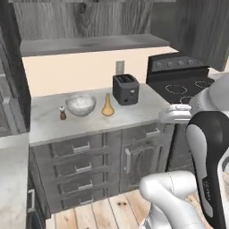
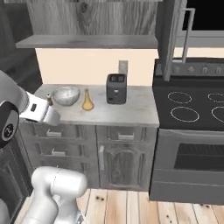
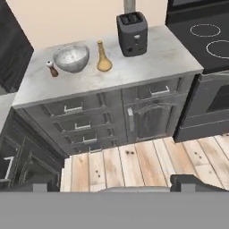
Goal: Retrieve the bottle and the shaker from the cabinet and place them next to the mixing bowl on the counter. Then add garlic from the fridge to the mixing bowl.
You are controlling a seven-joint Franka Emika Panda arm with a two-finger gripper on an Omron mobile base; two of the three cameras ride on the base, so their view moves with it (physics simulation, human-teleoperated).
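Observation:
On the counter (image 1: 138, 112) (image 2: 127, 111) (image 3: 152, 60) stands the mixing bowl (image 1: 81, 105) (image 2: 66, 95) (image 3: 71, 58). The tan bottle (image 1: 108, 106) (image 2: 88, 101) (image 3: 103, 58) is upright just to its right. To the bowl's left stands the small brown shaker (image 1: 62, 113) (image 3: 52, 69). The cabinet's grey shelf board (image 1: 89, 44) (image 2: 87, 41) above is bare. My gripper (image 3: 115, 187) is open with nothing between its fingers, well back from the counter and above the floor. Garlic and fridge are out of view.
A dark toaster (image 1: 125, 88) (image 2: 116, 88) (image 3: 132, 33) sits on the counter's right part. A black stove (image 1: 183, 87) (image 2: 192, 105) (image 3: 210, 40) adjoins the counter. An open cabinet door (image 2: 170, 39) hangs above the stove's left edge. Grey drawers (image 3: 85, 123) front the wooden floor (image 3: 134, 161).

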